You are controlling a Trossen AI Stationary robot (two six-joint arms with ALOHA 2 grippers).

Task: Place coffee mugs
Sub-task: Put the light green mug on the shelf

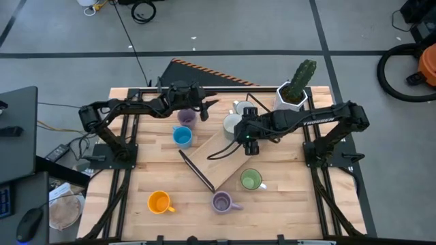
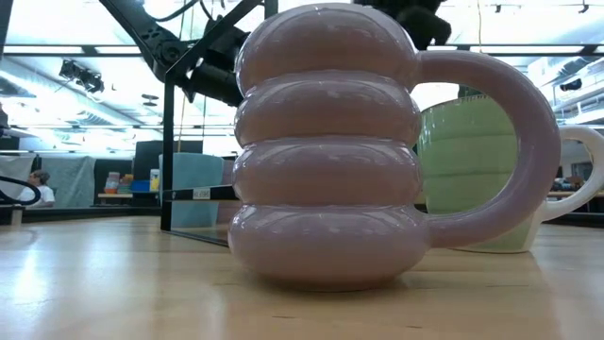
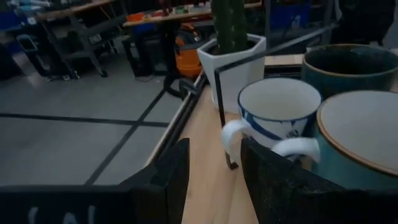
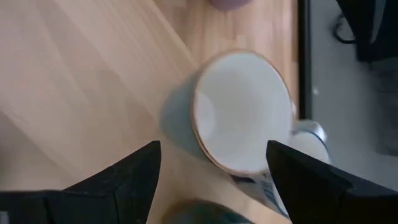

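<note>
Left claw [image 1: 206, 103]: it is hanging over the back of the table [image 1: 157, 170], near 12 o'clock. Its two fingers [image 3: 166, 180] are standing a little apart, with nothing between them.
Right claw [image 1: 246, 141]: it is hanging near the middle of the table, just above the grey mug [image 4: 239, 112]. Its fingers [image 4: 134, 168] are spread wide and are holding nothing.
Grey mug: it is sitting at about 1 o'clock, next to the white mug with blue marks [image 3: 277, 115].
Back purple mug [image 1: 184, 116]: it is sitting just under the left arm, at about 11 o'clock.
Blue mug [image 1: 182, 137]: it is sitting just in front of the back purple mug.
Orange mug [image 1: 159, 202]: it is sitting at about 7 o'clock, near the front edge.
Front purple mug [image 1: 222, 201]: it is sitting at 6 o'clock.
Green mug [image 1: 251, 180]: it is sitting at about 5 o'clock, near the front purple mug.
Cactus pot [image 1: 291, 96]: it is standing in the back corner, at about 2 o'clock.
</note>
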